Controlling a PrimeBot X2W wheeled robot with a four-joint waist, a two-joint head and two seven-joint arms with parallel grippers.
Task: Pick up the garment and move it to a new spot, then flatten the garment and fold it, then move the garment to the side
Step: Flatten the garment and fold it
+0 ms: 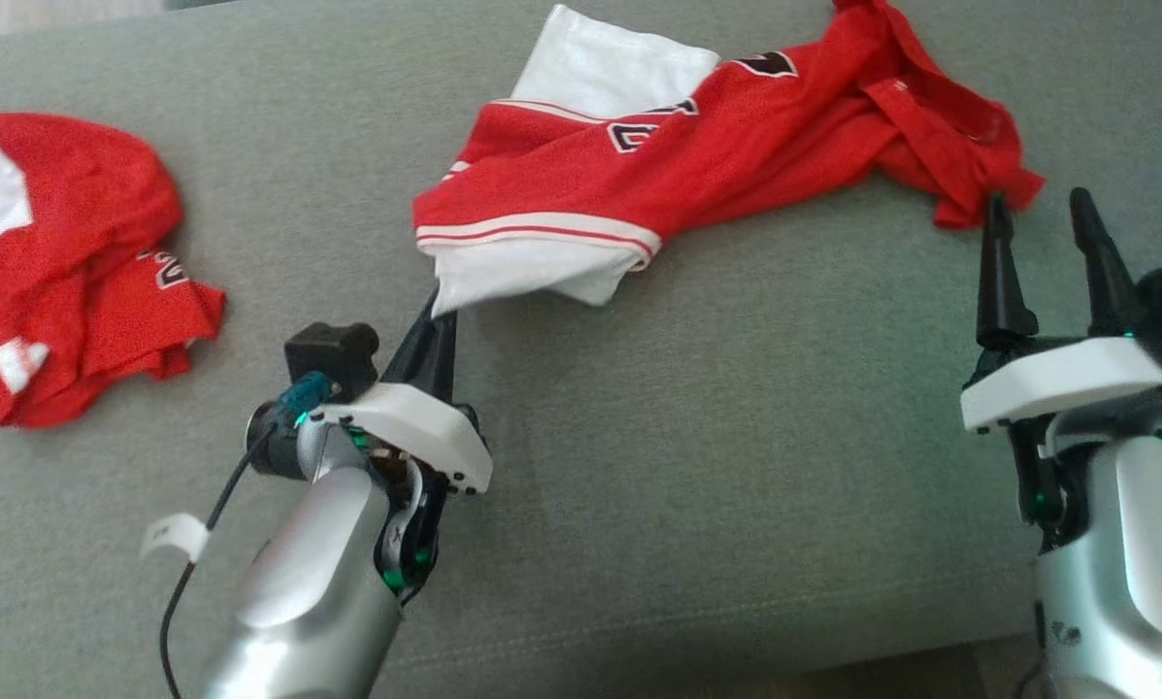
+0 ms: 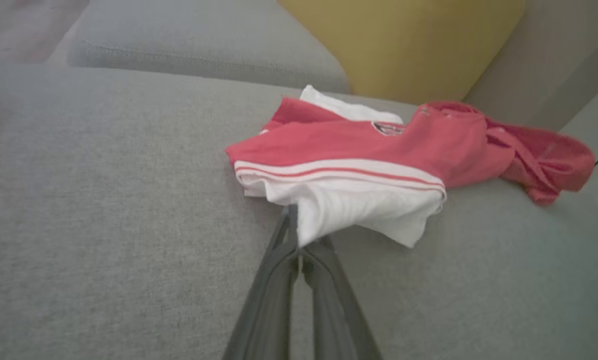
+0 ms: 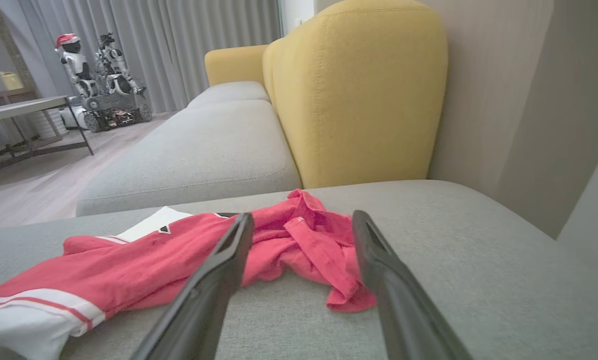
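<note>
The grey sofa (image 1: 736,437) carries the bunched garment (image 1: 736,136) near its far edge. The long axis runs along that edge, white hem to the left and red end to the right. A second garment (image 1: 66,262) lies at the left edge. The left end effector (image 1: 442,309) is clenched on the hem corner, probably to lift it. The right end effector (image 1: 1039,209) stands released beside the red end.
</note>
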